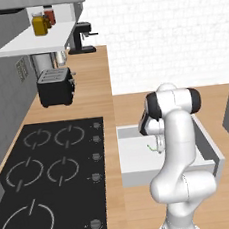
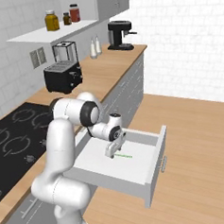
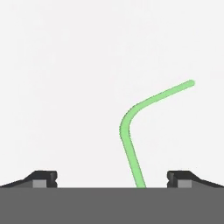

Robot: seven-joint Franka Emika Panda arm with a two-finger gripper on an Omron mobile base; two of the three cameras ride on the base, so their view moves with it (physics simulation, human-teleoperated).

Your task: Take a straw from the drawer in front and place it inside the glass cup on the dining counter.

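Green straw (image 3: pixel 131 131) lay flat on white drawer (image 2: pixel 153 161) floor, between spread, empty fingers of gripper (image 3: pixel 112 179). Pick-up step; next move likely called for lowering, then clamping shaft.

Arm folded forward and down — gripper (image 2: pixel 110 154) low, jaws wide apart

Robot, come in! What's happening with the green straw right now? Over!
End effector open, low inside the open drawer. Straw lying on drawer floor, between the fingertips, not gripped. Nothing in the way.
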